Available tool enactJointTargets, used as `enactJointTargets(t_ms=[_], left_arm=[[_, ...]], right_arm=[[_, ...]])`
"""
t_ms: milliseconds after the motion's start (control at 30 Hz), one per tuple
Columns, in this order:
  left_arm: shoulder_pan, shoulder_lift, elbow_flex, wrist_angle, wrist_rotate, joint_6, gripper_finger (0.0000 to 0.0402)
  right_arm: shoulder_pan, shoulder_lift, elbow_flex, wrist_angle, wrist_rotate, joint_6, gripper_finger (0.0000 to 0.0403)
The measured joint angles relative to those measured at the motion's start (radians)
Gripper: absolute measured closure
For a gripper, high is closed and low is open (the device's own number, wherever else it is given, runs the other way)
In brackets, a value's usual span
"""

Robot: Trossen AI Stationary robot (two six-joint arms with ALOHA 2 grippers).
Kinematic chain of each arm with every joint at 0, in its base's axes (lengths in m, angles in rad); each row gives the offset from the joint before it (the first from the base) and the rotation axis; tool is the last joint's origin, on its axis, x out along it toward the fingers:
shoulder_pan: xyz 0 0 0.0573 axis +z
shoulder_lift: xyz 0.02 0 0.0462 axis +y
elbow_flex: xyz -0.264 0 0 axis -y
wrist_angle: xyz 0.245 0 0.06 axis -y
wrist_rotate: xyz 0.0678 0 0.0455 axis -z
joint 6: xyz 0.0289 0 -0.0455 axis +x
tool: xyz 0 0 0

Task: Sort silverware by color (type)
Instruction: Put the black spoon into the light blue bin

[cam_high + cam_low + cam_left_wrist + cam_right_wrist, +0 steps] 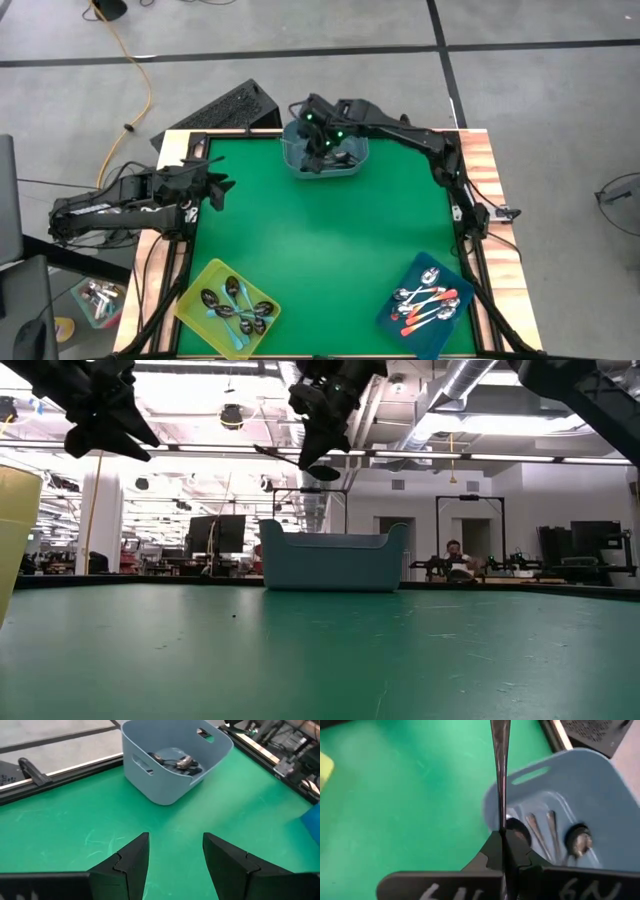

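Note:
A grey-blue bin [325, 152] [333, 560] stands at the table's far middle with a few dark metal spoons [177, 762] [545, 830] lying on its floor. My right gripper [318, 138] [318, 432] hangs above that bin, shut on one dark metal spoon [500, 775]. My left gripper [222, 188] [175, 851] is raised near the table's left edge, open and with nothing between its fingers. The yellow bin [228, 305] at the near left holds teal-handled spoons. Orange-red-handled spoons lie in the dark blue bin [430, 300] at the near right. My right gripper pinches the dark spoon between its two fingers, close to the bowl end of the handle [501, 831]. The fingers slant down from above and cross the spoon, whose thin handle [280, 455] sticks out to one side of them. The spoon is lifted clear above the bin, bowl [322, 472] lowest.
The green mat [320, 240] lies bare between the three bins. A wooden frame [480, 160] borders the table. A black box [225, 110] lies beyond the far left corner. The yellow bin's wall [15, 530] shows at the low view's left edge.

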Motion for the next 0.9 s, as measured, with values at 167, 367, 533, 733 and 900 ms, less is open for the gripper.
enactJointTargets(t_ms=[167, 367, 533, 733, 900], left_arm=[[0.000, 0.000, 0.000, 0.000, -0.030, -0.046, 0.0232], [0.000, 0.000, 0.000, 0.000, -0.033, -0.051, 0.0232], [0.000, 0.000, 0.000, 0.000, -0.081, -0.066, 0.0232], [0.000, 0.000, 0.000, 0.000, -0.102, -0.072, 0.0232], [0.000, 0.000, 0.000, 0.000, -0.102, -0.059, 0.0232]], right_arm=[[-0.061, -0.008, -0.001, -0.002, -0.013, -0.041, 0.0397], [-0.134, -0.007, -0.001, -0.037, -0.044, -0.097, 0.0397], [-0.187, -0.007, -0.012, -0.062, -0.057, -0.134, 0.0397], [-0.233, -0.007, -0.012, -0.076, -0.116, -0.154, 0.0397], [-0.254, -0.006, -0.012, -0.073, -0.117, -0.160, 0.0397]])
